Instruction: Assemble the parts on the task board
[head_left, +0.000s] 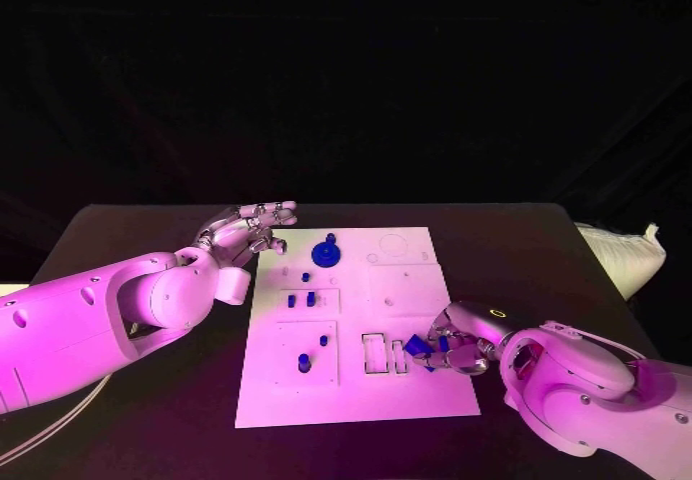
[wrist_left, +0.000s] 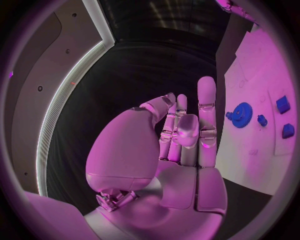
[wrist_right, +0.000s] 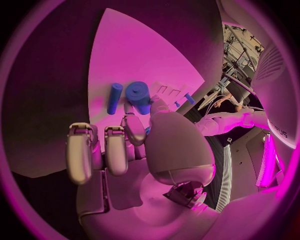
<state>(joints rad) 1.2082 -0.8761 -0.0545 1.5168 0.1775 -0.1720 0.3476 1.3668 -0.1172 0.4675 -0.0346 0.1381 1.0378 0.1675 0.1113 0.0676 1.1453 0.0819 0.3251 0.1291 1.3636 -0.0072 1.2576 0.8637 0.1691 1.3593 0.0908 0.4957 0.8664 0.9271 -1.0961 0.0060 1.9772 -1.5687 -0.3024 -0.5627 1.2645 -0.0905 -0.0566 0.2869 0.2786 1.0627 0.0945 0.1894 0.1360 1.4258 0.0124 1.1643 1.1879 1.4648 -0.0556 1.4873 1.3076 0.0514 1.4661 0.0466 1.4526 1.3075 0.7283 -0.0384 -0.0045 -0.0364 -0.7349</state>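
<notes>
The white task board (head_left: 411, 395) lies in the middle of the black table. A blue gear (head_left: 326, 252) stands near its far left corner, also seen as the gear (wrist_left: 240, 115). Several small blue parts (head_left: 304, 362) sit in the board's left half. My right hand (head_left: 464, 350) is above the board's near right edge and pinches a blue part (head_left: 418, 347) (wrist_right: 139, 95) between thumb and finger. Beside it lies a blue bar (wrist_right: 114, 98). My left hand (head_left: 254, 230) (wrist_left: 181, 135) hovers by the board's far left corner, fingers apart, holding nothing.
Rectangular slots (head_left: 375, 352) are cut in the board just left of the right hand. A white bag (head_left: 623, 255) lies past the table's right edge. Bare black table (head_left: 534, 260) runs around the board on both sides.
</notes>
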